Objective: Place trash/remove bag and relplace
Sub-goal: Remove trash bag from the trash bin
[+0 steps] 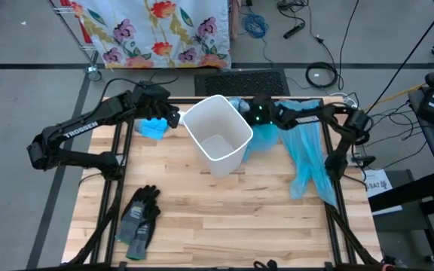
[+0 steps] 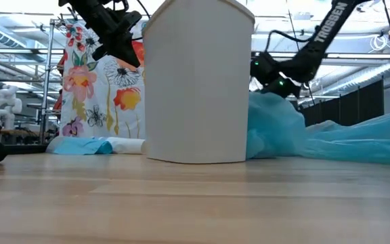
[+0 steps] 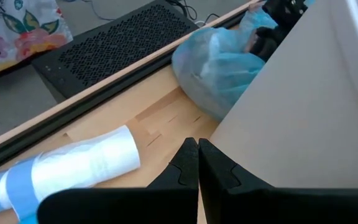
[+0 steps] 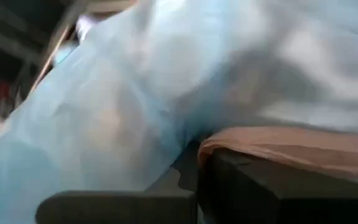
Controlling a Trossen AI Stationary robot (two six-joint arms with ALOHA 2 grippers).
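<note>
Thin light-blue plastic bag, soft, light and slippery, bunches around the closed right gripper; best pinched at gathered film. Left gripper closed, empty.

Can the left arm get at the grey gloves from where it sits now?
Probably yes. The left gripper, shut and empty, hovers by the white bin; the grey gloves lie on open table on its side, nothing between.

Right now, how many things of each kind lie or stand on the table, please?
White bin: 1
Blue plastic bag: 1
Roll of bags: 1
Pair of grey gloves: 1
Total: 4
</note>
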